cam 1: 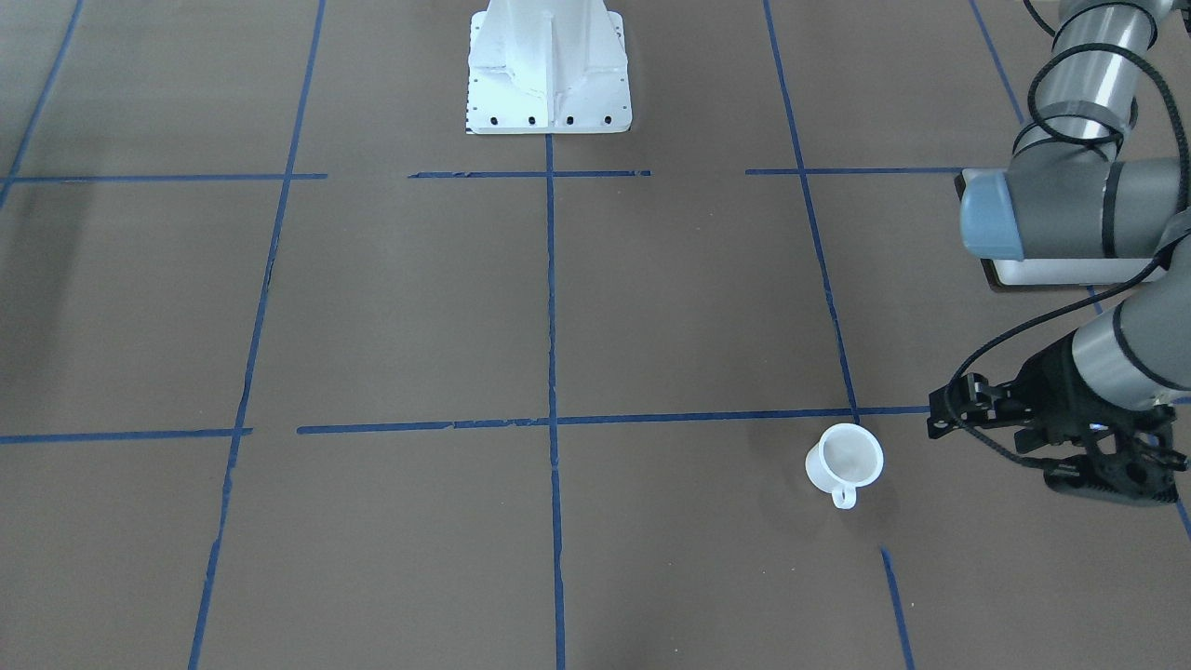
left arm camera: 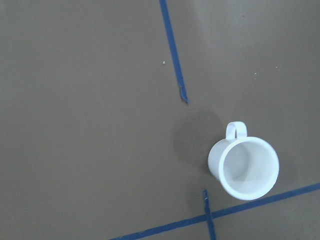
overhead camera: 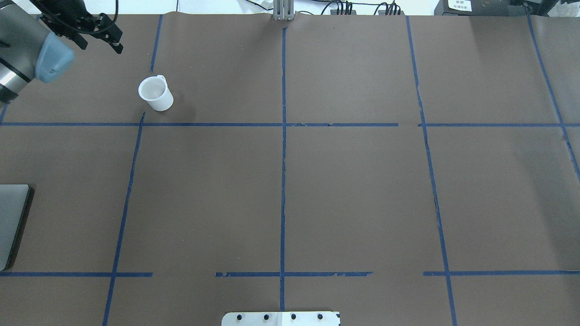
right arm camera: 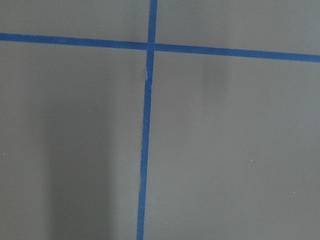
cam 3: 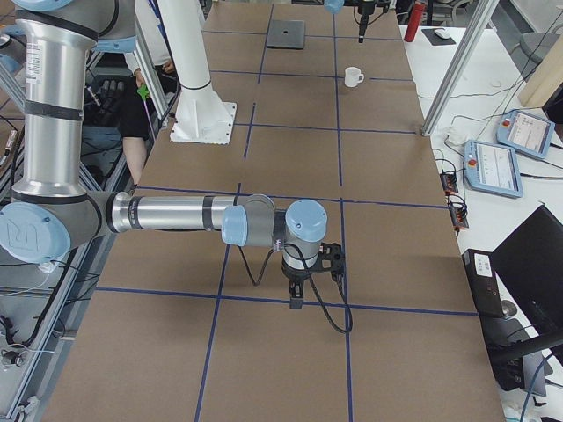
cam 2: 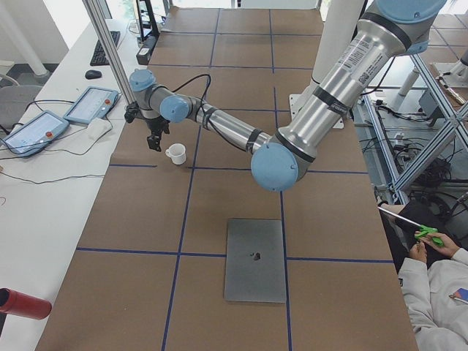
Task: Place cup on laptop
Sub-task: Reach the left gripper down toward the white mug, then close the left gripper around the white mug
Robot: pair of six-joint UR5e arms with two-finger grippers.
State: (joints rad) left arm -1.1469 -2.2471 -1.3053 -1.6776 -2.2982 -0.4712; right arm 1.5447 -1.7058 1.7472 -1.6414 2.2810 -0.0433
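Cup (cam 1: 845, 458), front view: stood upright on the brown surface (cam 1: 419, 307), just below a crossing of blue tape (cam 1: 551, 421), with its handle turned to the camera.
Left gripper (cam 1: 1103, 470), front view: hung near the cup and apart from it; I could not tell if its fingers were open or closed.
Laptop (overhead camera: 11, 222), overhead view: lay flat and shut at the edge, well apart from the cup.
Cup, left side view: the left gripper pointed down just beside it, not touching.
Right gripper (cam 3: 296, 299), right side view: pointed down far from the cup; the state of its fingers was not possible to tell.
Cup, left wrist view: was empty, sitting low and to the right.
Handling: the cup was probably light, stiff, smooth and breakable; a hold over the rim, on the wall away from the handle, seemed safest.
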